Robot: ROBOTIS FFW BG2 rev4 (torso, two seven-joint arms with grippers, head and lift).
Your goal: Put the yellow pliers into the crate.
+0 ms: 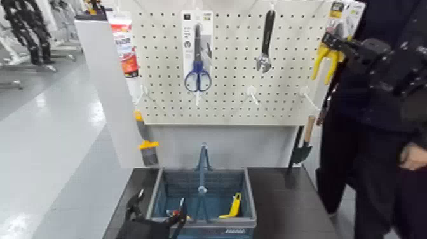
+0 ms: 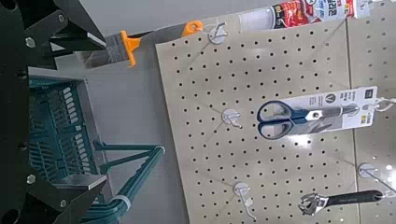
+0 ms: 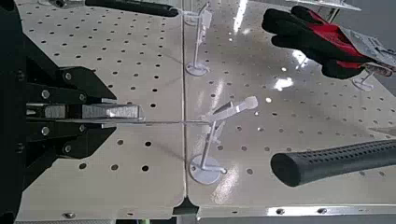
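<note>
Blue scissors (image 1: 197,76), wrench (image 1: 266,42) on pegboard (image 1: 235,95).

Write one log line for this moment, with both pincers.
right pincer: shut on yellow pliers card, at pegboard | left pincer: open, low by crate | pliers: not yet in crate

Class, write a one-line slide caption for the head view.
Right gripper grips yellow pliers at the pegboard, above the crate.

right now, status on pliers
Right gripper shut on yellow-handled carded pliers, up at pegboard. Left gripper open, low by blue-grey slatted crate. Person standing right.
</note>
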